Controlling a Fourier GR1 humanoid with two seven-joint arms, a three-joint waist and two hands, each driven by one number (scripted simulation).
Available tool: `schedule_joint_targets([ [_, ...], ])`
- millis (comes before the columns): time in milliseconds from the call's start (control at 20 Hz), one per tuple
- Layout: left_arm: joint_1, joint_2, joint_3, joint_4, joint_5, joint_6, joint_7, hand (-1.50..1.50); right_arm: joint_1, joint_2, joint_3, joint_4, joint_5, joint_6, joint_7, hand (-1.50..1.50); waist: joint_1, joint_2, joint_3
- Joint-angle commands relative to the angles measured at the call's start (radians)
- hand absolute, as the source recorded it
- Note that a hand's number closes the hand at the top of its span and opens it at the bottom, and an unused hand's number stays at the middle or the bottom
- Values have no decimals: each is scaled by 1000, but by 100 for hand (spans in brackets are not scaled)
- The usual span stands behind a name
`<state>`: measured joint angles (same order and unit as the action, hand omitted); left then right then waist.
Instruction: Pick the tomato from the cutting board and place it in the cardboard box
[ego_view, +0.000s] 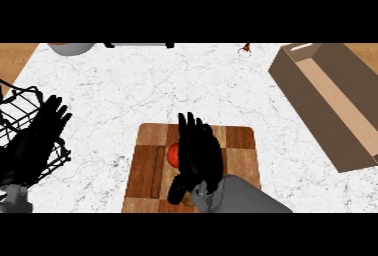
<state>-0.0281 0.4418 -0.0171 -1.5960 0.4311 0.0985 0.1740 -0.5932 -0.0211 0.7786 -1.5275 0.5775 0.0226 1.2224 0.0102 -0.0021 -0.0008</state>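
Here the round red tomato lies on the brown chequered wooden cutting board, a little left of the board's middle, and the robot's black right hand sits partly over it. Roughly the left half of the tomato shows, peeking out from under the hand's left edge; the rest is hidden beneath the palm, so its full shape and any stem cannot be made out. What shows is smooth and evenly red.

The hand's fingers point away from the robot, up the board, lying long and close together rather than wrapped round the fruit. The thumb seems to drop toward the board's near edge. I cannot see contact between palm and tomato. By my reading, the hand is in the covering stage just ahead of a grasp, and closing should gather the tomato from its right side.

From the board, the open tan cardboard box lies to the right and farther off, its long axis slanting away. The right hand is much the nearer for that carry.

The black left hand rests open, fingers up, left of the board beside a black wire rack.
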Motion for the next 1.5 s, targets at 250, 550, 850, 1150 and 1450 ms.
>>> schedule_joint_targets([
  [250,-19,-20,9,23,-28,-13,-6,0,-78,20,5,113,-6,-24,144,-150,-2,3,0],
  [550,-56,-20,16,4,-15,-13,42,0,-163,20,44,167,-95,-43,225,-150,11,2,0],
  [850,-30,-49,3,-9,-49,7,27,0,-169,20,-49,235,-102,9,150,-150,-2,3,0],
  [1150,-9,-45,16,-15,-56,1,35,0,-179,20,60,279,-124,-86,212,-150,14,2,0],
  [1450,20,-29,54,3,-28,-67,-1,0,-169,20,63,317,-152,-89,179,-150,11,1,0],
])
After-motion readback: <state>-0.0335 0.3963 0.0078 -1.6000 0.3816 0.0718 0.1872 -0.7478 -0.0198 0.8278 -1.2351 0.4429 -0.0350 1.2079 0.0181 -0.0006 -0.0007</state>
